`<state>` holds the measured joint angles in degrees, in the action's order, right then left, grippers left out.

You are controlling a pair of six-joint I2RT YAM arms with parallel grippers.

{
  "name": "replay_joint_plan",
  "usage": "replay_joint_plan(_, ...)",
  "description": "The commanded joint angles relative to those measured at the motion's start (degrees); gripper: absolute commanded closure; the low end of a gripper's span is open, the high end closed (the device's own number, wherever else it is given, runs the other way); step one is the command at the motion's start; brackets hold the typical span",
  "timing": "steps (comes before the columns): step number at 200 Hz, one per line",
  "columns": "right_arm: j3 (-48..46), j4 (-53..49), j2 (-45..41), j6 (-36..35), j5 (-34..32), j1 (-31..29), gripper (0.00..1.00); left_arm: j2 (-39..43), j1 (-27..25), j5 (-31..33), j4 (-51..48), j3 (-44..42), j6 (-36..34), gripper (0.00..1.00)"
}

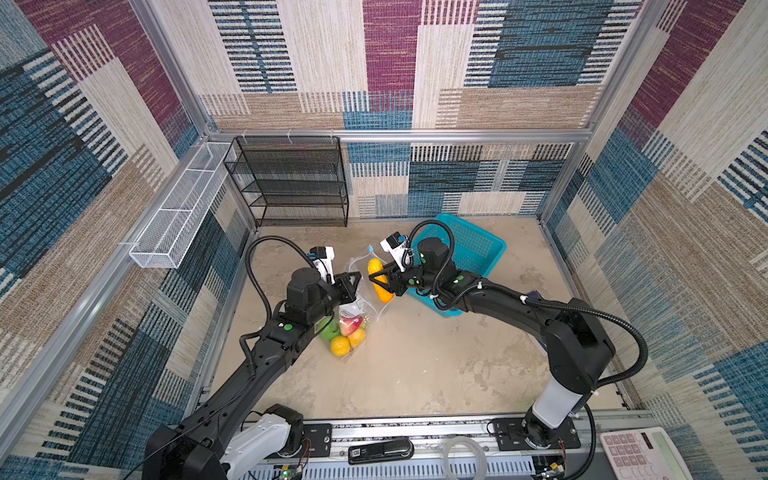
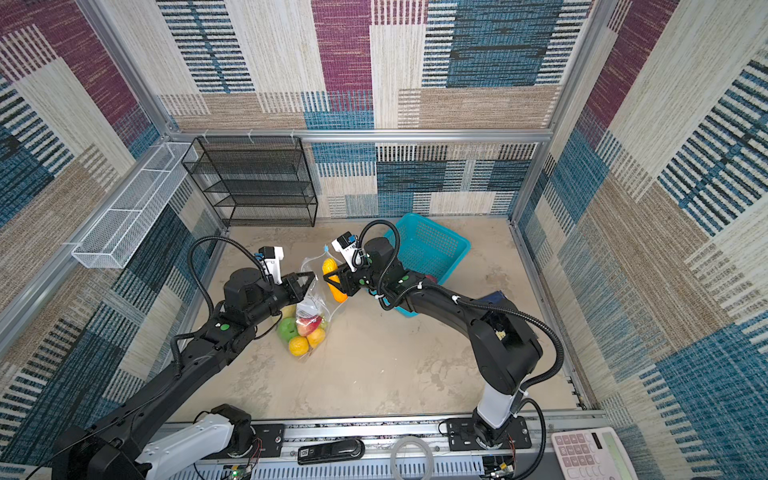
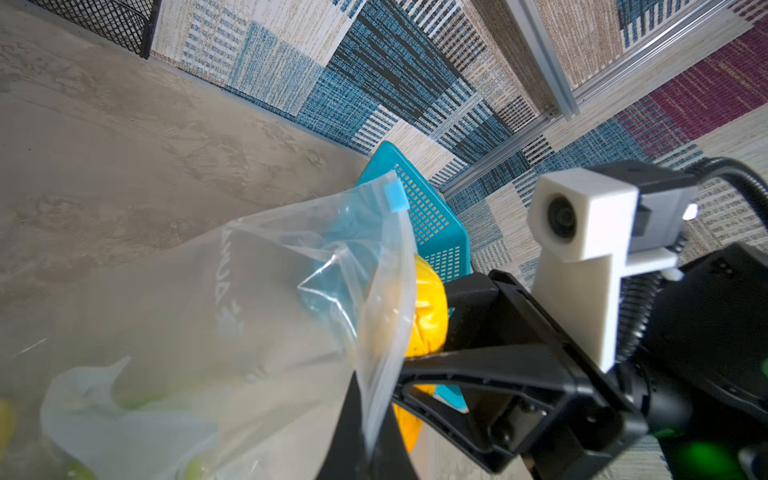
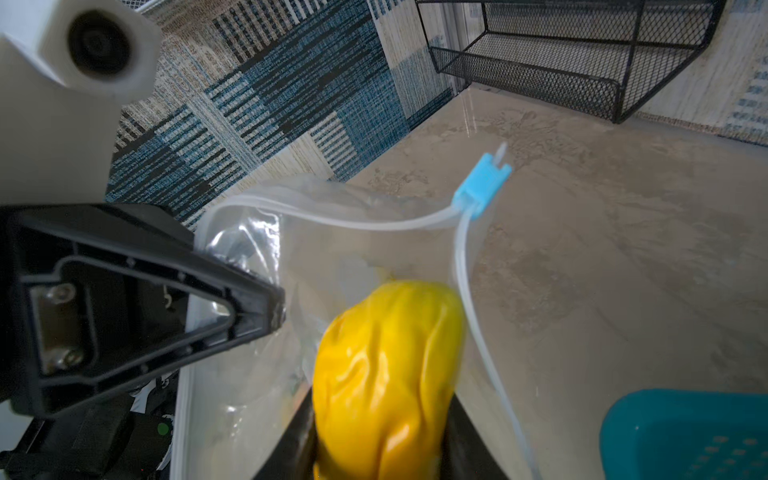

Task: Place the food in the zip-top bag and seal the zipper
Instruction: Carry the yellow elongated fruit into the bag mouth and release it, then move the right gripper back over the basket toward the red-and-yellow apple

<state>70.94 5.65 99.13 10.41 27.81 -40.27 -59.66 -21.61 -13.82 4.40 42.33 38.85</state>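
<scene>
The clear zip-top bag hangs open from my left gripper, which is shut on one strip of its zipper. The light-blue slider sits at the far end of the rim. Several pieces of food, green, red and yellow, lie in the bag's bottom on the floor. My right gripper is shut on a yellow piece of food and holds it at the bag's open mouth, close to the left gripper. Both top views show this yellow piece.
A turquoise basket stands tilted behind my right arm. A black mesh rack stands at the back wall and a white wire tray hangs on the left wall. A calculator lies at the front right.
</scene>
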Motion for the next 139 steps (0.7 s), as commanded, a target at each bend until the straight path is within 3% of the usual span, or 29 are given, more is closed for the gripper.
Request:
replay_joint_plan(1,1.1,-1.3,1.2,-0.5,-3.2,-0.2,0.64,-0.8,0.0,-2.5,2.4,1.1,-0.4,1.00)
replay_joint_plan(82,8.2,-6.4,5.5,-1.7,-5.6,-1.3,0.41,-0.4,0.0,-2.8,2.4,0.5,-0.4,1.00)
replay_joint_plan(139,7.5,-7.2,-0.3,-3.0,-10.6,-1.2,0.39,1.3,0.0,0.1,1.8,-0.8,-0.3,1.00)
